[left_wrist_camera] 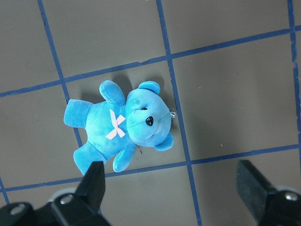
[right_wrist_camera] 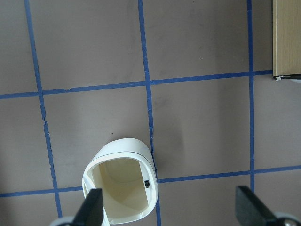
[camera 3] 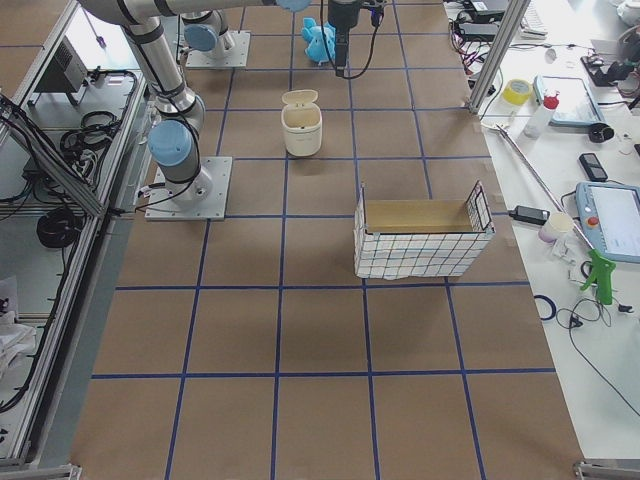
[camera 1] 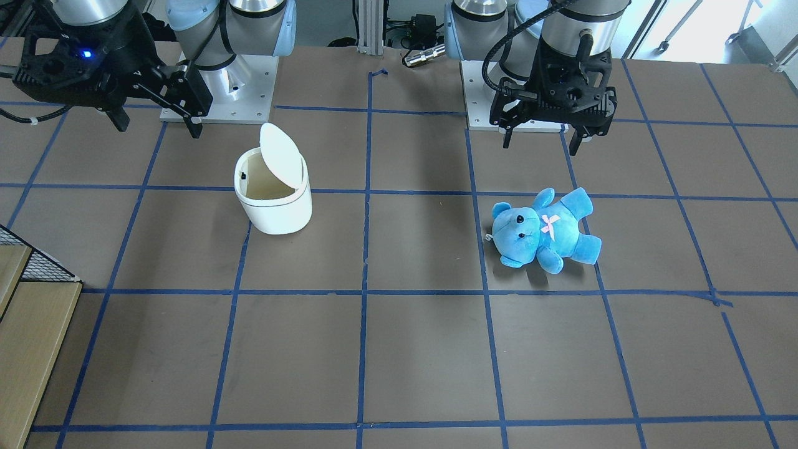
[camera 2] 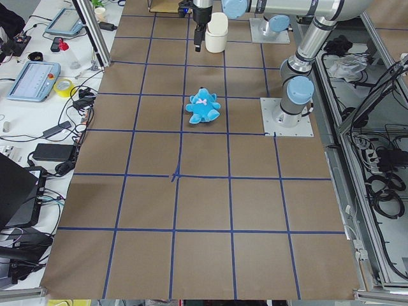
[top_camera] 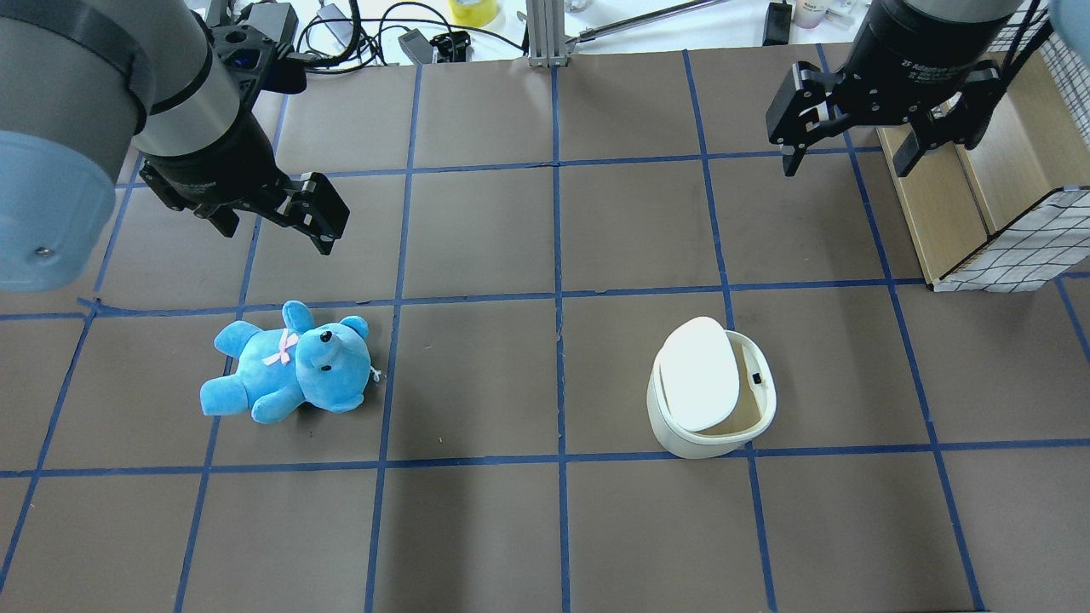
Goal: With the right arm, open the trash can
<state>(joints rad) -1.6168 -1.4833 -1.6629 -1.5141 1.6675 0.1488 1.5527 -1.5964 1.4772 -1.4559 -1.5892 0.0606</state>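
The white trash can (camera 1: 277,215) stands on the table with its flip lid (camera 1: 280,153) tilted up, so its cream inside shows. In the overhead view the trash can (top_camera: 681,438) is right of centre. My right gripper (camera 1: 157,125), with the blue light, hangs open and empty above the table, away from the can on the side far from the robot's bases. In the right wrist view the can (right_wrist_camera: 122,148) shows below, near the gripper's left finger. My left gripper (top_camera: 277,234) is open and empty above the blue teddy bear (top_camera: 289,366).
A wire-mesh box with wooden sides (top_camera: 1005,196) stands at the table's right end, beyond my right gripper. The teddy (camera 1: 545,231) lies on its back on the left side. The arm bases (camera 1: 230,87) sit at the robot's edge, with a metal cylinder (camera 1: 424,57) between them.
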